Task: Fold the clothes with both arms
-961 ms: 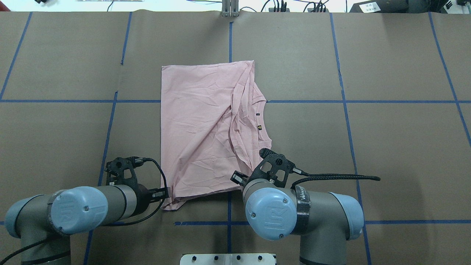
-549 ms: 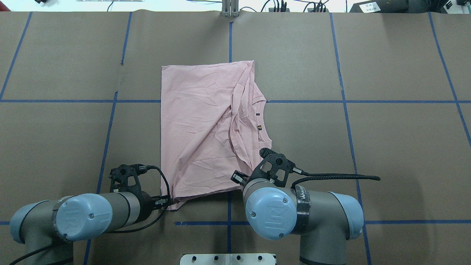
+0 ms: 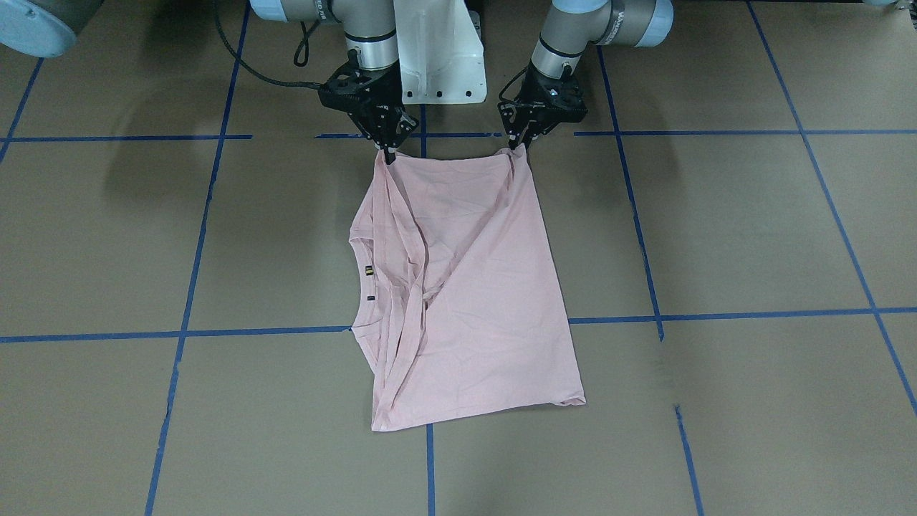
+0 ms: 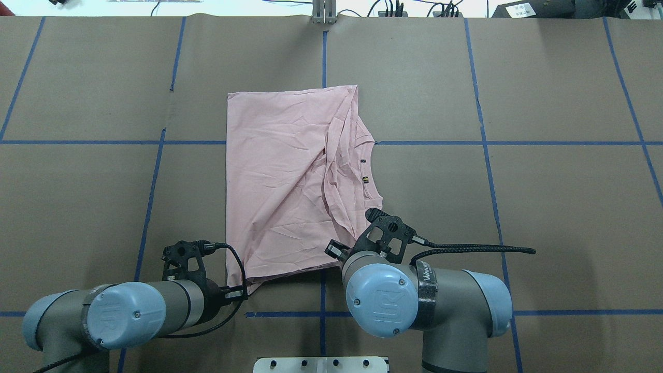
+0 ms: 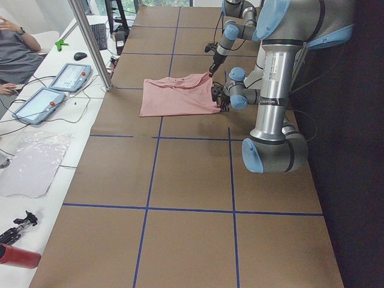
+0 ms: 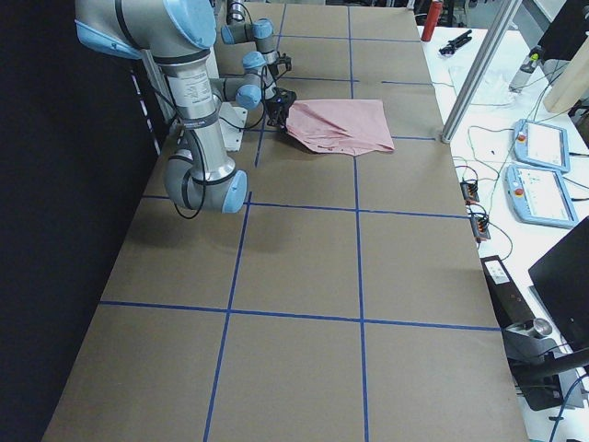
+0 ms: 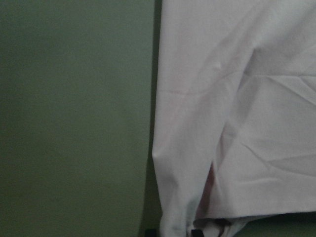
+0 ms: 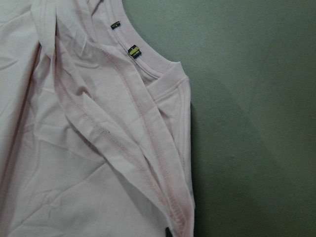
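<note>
Task thing: T-shirt (image 3: 466,287), pale pink. It lies spread on the table (image 3: 716,236) straight out from the white pedestal (image 3: 437,50). Its near edge is just in front of the pedestal and its far edge is well away. The print doesn't show.
Shirt state: already partly folded. There are bunched layers and seams along the robot's right side, and the neck label (image 3: 369,271) is on that side, about halfway out from the pedestal.
Left gripper (image 3: 517,145): fingers still part open, closing on the near-edge corner on the pedestal's left side. The wrist cam shows cloth gathered at the fingertips.
Right gripper (image 3: 389,154): clamped on the other near-edge corner, on the pedestal's right side. The bunched seam runs into the tips.
Near edge: stretched betw. the two grippers; corners look raised a bit off the table.
Step in hand: prob. finishing the corner grasp to get ready for the crosswise fold, near half over far half.
Next move needs: lift both arms together at equal height, keeping the same spacing so the edge doesn't sag. Carry it away from the pedestal, lay it on the far edge, then let go.
Watch: the loose right-side layers may slip out of the pinch.
</note>
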`<state>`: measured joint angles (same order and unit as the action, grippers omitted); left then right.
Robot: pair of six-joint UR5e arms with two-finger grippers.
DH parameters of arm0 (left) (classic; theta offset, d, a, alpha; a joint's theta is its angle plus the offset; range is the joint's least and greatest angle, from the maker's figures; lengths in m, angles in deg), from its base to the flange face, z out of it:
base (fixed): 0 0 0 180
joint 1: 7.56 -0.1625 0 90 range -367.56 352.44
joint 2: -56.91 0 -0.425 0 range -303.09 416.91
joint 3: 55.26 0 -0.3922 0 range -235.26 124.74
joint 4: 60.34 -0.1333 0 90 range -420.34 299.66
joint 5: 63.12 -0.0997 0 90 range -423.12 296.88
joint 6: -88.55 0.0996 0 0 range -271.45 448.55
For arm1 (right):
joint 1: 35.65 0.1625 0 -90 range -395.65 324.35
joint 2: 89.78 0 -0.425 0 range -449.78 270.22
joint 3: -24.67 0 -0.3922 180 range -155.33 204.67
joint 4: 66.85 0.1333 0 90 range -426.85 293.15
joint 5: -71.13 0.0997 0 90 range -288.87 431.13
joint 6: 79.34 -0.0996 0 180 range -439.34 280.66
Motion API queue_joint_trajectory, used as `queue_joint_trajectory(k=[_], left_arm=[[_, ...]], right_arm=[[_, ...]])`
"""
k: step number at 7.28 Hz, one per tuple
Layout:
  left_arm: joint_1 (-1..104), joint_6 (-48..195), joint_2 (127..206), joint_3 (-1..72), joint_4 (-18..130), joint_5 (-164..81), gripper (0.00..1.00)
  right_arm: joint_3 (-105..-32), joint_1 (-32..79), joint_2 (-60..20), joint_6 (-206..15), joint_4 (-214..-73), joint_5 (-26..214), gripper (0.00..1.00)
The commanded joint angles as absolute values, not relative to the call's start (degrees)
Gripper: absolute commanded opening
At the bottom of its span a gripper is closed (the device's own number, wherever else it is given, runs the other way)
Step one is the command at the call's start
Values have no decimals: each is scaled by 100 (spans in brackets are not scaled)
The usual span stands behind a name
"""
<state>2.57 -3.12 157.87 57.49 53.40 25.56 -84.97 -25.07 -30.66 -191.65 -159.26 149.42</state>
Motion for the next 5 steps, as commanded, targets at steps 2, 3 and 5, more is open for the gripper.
queue_joint_trajectory(k=[2,3,5], left_arm=[[255,-303,15851,5671,5339,2547,24],[316,-260,15851,5680,5339,2556,24],[395,-242,15834,5697,5339,2556,29]], right_arm=[[-8493,-2501,-3063,-19167,-15931,14935,0],[-8493,-2501,-3063,-19167,-15931,14935,0],[-8502,-2501,-3063,-19167,-15931,14935,0]])
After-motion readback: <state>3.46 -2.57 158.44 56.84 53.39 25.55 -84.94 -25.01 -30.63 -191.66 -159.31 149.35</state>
